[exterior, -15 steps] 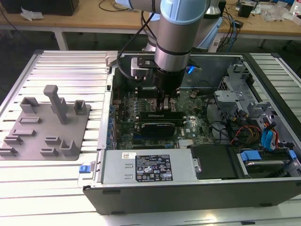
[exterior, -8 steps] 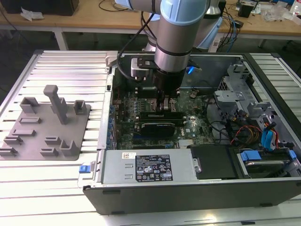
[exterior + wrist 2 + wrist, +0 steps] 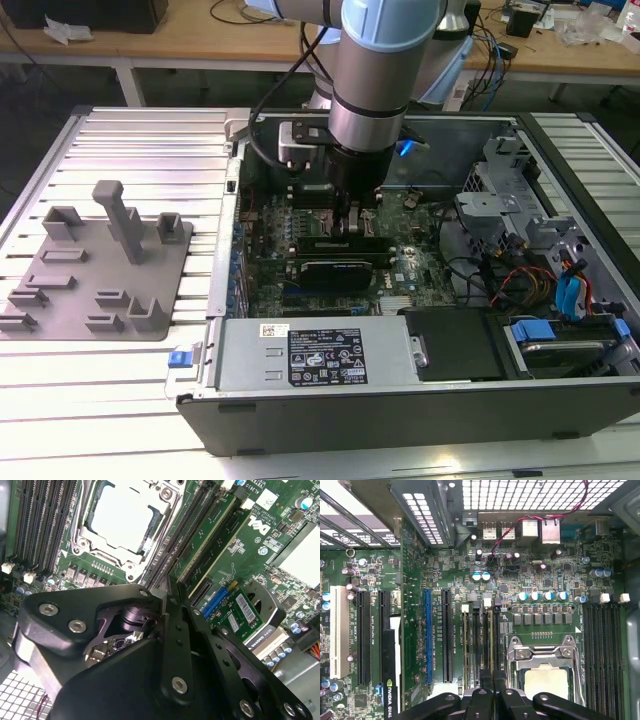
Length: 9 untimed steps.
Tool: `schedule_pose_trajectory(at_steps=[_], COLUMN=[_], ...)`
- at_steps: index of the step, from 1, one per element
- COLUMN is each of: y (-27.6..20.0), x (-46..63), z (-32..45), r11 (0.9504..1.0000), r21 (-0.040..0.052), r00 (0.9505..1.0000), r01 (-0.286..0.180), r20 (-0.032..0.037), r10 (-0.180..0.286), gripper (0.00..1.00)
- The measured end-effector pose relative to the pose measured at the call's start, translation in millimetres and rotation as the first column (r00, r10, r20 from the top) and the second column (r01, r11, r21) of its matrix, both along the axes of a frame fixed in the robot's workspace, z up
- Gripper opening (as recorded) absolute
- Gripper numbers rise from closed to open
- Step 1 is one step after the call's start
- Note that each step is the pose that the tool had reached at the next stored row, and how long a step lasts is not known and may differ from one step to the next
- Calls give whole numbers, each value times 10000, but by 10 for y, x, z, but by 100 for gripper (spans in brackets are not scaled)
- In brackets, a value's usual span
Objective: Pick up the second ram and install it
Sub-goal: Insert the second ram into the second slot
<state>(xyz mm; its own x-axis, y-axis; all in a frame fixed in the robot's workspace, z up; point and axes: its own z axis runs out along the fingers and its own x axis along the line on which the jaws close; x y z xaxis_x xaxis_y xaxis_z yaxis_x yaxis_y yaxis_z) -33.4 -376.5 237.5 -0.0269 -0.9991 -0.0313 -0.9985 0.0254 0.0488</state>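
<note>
Wooden workbenches (image 3: 180,40) line the back of the room, and in front of them lies a ribbed metal tabletop (image 3: 130,130). On the exterior view's left a grey fixture plate (image 3: 100,270) with upright blocks rests on it. Just beside it stands an open computer case (image 3: 400,420), its motherboard facing up. The arm (image 3: 385,70) reaches down into the middle of the case, with the gripper (image 3: 352,215) low over the board, above a black expansion card (image 3: 340,268) and a labelled power supply (image 3: 320,355). In both wrist views the gripper (image 3: 493,687) (image 3: 162,597) has its fingers drawn narrow, almost together, in line with the memory slots (image 3: 482,640) just beside the processor socket (image 3: 545,665). Whether the second ram is pinched between them I cannot tell. On the exterior view's right sit drive bays (image 3: 570,300) with blue tabs.
</note>
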Motion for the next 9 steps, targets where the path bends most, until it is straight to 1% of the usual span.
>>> schedule_pose_trajectory(at_steps=[3, 9], y=[-4, -4], x=[0, 0], z=[0, -14], r11=[10000, 10000], r21=[17, 15], r00=[10000, 10000], r01=[-17, -30], r20=[-1, -2], r10=[17, 30], gripper=[9, 9])
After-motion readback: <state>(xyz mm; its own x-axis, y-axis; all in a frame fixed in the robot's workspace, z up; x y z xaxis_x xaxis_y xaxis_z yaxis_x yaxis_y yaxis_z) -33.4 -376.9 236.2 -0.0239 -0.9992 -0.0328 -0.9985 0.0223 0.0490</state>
